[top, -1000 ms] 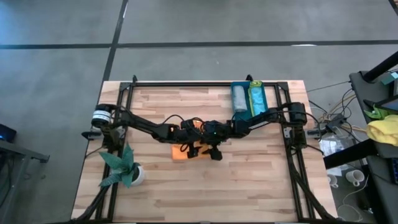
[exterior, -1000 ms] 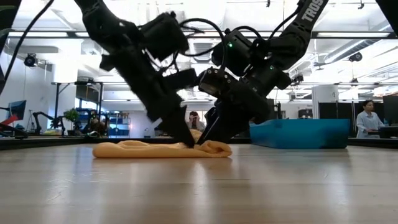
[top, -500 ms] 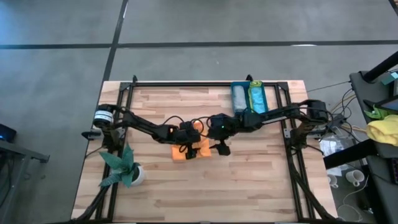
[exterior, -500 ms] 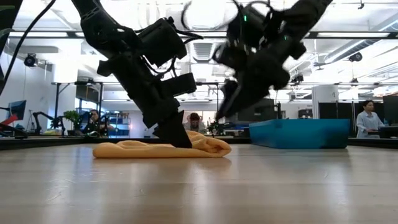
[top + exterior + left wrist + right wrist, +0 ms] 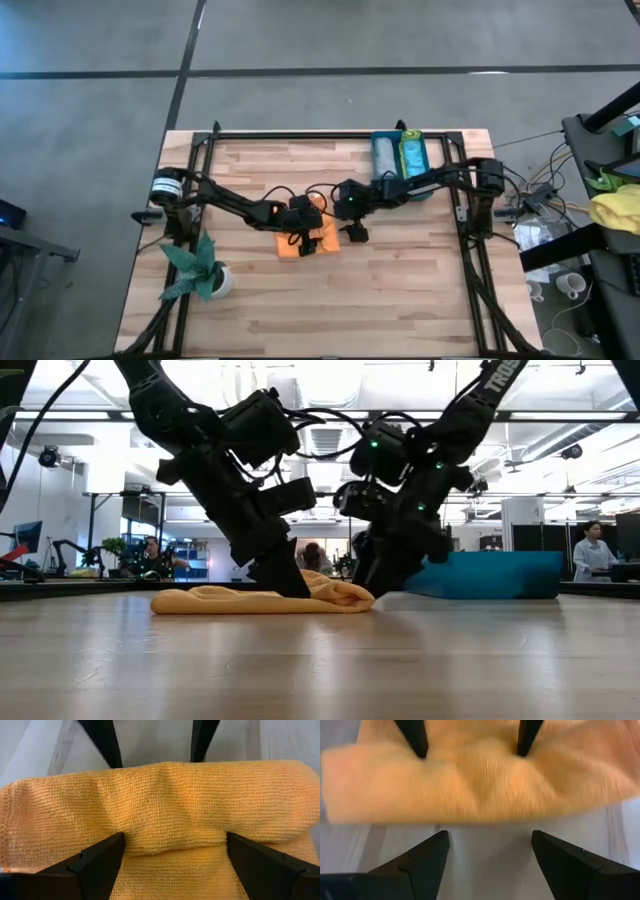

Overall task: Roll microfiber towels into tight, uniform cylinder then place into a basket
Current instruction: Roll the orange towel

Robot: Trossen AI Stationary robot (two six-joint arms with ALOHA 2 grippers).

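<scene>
Lying in the middle of the wooden table (image 5: pixel 400 290) is the orange towel (image 5: pixel 312 240), partly rolled into a soft, lumpy log. In the low view it looks like a long, low hump on the wood.

The left gripper (image 5: pixel 302 236) is down on the towel. Its two fingers (image 5: pixel 97 862) are spread wide and press into the cloth, both near the middle of the roll, and the cloth bulges up between them. It is open, pushing down on the towel, not pinching it.

The right gripper (image 5: pixel 353 232) is just beside the towel's other long edge, on the side nearer the basket. Its fingers (image 5: pixel 427 860) are open too, and there is bare wood between them. They point at the roll but grip nothing. In the low view its tips come down to the table right next to the end of the towel.

The basket (image 5: pixel 400 190) sits at the far edge of the table on the right. Two rolled towels lie in it side by side, a grey towel and a turquoise towel with a lime green edge (image 5: pixel 413 158).

A plant (image 5: pixel 197 270) in a white pot stands near the left front corner.
</scene>
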